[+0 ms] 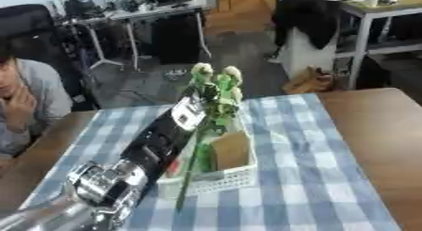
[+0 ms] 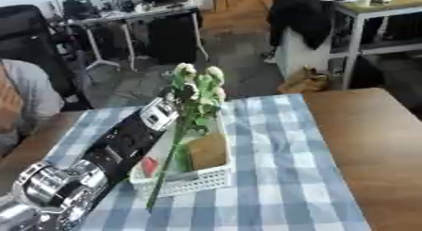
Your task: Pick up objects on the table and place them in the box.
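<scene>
Now the left hand [image 1: 200, 99] is clamped round the flower sprig [image 1: 216, 91] over the box [image 1: 223, 178]; light, floppy, best held mid-stem.

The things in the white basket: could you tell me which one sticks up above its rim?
The flower bunch, held by the left hand: its pale blooms rise above the basket, while the brown block and red item stay inside.

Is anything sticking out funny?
Yes. The flowers stand tilted over the basket, their long stem poking down past its front edge onto the cloth. The left hand is among the blooms.
</scene>
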Available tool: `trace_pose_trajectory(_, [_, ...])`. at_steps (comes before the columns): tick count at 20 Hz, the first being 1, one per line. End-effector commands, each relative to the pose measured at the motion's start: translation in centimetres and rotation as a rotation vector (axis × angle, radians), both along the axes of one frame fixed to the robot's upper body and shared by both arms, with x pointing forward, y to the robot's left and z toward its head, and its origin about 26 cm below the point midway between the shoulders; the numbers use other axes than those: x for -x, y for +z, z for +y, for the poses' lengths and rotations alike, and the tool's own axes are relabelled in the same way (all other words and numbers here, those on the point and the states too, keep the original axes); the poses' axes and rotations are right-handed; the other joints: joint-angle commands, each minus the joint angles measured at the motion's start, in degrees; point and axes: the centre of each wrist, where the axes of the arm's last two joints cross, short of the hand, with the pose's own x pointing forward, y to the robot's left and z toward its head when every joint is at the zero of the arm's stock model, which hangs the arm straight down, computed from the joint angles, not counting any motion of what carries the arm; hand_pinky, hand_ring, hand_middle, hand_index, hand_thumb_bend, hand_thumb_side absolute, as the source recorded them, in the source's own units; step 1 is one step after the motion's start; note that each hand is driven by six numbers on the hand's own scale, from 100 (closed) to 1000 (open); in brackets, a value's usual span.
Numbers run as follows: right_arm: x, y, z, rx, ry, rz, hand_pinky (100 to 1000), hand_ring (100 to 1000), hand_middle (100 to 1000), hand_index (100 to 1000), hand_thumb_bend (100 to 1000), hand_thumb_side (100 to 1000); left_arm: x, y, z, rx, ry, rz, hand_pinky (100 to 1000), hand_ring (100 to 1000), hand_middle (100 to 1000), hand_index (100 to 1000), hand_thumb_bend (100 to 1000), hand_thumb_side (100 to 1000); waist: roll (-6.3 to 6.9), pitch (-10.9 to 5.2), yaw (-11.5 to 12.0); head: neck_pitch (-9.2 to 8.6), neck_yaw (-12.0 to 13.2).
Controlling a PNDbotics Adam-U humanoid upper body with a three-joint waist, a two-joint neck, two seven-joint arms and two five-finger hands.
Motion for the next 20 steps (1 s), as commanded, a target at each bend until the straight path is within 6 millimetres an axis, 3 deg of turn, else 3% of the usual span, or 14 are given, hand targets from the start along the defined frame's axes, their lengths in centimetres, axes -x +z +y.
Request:
trace_pose_trajectory(1, [0.3, 0.9, 0.4, 0.000, 0.021, -0.034, 524, 514, 400, 443, 100, 451, -1.4, 3.6, 1.5, -0.084, 0.015, -0.146, 972, 1000, 1000, 1000, 100, 827, 0.47, -0.04, 0.02, 0.37, -0.15])
trace_pose_trajectory(7, [0.3, 0.9, 0.4, 0.001, 0.024, -0.034, 523, 514, 400, 443, 100, 453, -2.1, 5.4, 2.6, -0.247, 0.003, -0.265, 993, 1000, 1000, 1000, 100, 764, 0.48, -0.06, 0.02, 0.37, -0.23])
trace_pose_trajectory(8, [0.3, 0.9, 0.4, 0.000, 0.024, -0.034, 523, 514, 400, 443, 100, 453, -2.1, 5.5, 2.7, -0.276, 0.002, -0.275, 1000, 1000, 1000, 1000, 100, 996, 0.47, -0.06, 0.02, 0.37, -0.24])
trace_pose_trajectory(9, [0.3, 0.9, 0.4, 0.001, 0.024, -0.034, 524, 514, 400, 443, 100, 454, -2.3, 5.8, 3.1, -0.339, 0.001, -0.300, 1000, 1000, 1000, 1000, 100, 742, 0.50, -0.08, 0.03, 0.37, -0.34])
trace_pose_trajectory(16, [0.3, 0.9, 0.4, 0.002, 0.026, -0.034, 524, 514, 400, 443, 100, 456, -2.8, 7.5, 5.1, -0.662, -0.016, -0.424, 1000, 1000, 1000, 1000, 100, 713, 0.49, -0.01, 0.18, 0.37, -0.92])
trace_pose_trajectory(20, [0.3, 1.0, 0.4, 0.003, 0.027, -0.035, 524, 514, 400, 443, 100, 457, -3.0, 9.3, 5.6, -0.743, -0.011, -0.504, 1000, 1000, 1000, 1000, 100, 713, 0.46, 0.03, 0.25, 0.37, -1.10])
